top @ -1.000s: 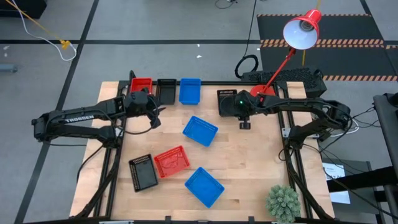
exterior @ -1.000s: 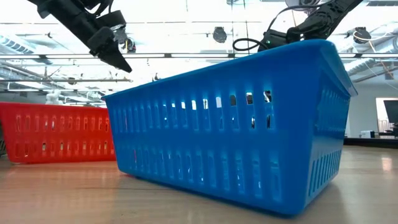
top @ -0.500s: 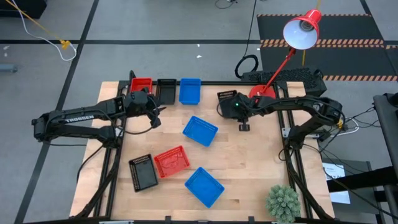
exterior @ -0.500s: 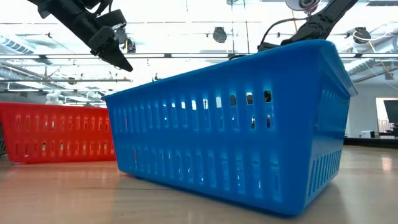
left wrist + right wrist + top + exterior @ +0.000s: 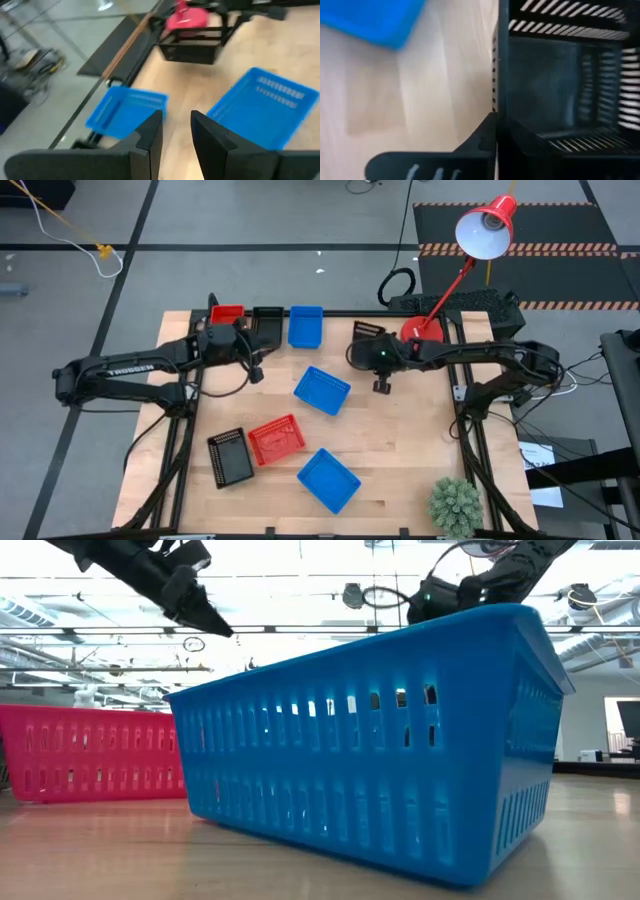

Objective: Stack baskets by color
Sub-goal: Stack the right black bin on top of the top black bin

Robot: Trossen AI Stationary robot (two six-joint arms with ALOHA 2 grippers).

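**Right gripper clamped on black basket wall at table's far edge**

Right gripper (image 5: 496,131) is closed on the side wall of a black basket (image 5: 364,343), which sits at the far side of the table (image 5: 420,440), just beside the red lamp base (image 5: 420,330). One finger lies inside the wall, the other outside.

Left gripper (image 5: 175,131) hangs above the far left area of the table, fingers parted with a narrow gap and nothing between them.

Along the far edge, side by side: a red basket (image 5: 226,315), a second black basket (image 5: 267,322) and a blue basket (image 5: 305,326). A tilted blue basket (image 5: 322,390) lies near the table's middle. Towards the near edge lie a third black basket (image 5: 230,456), touching a red basket (image 5: 276,439), and a further blue basket (image 5: 328,479) just beside them. A small green plant (image 5: 455,505) stands at the near right corner
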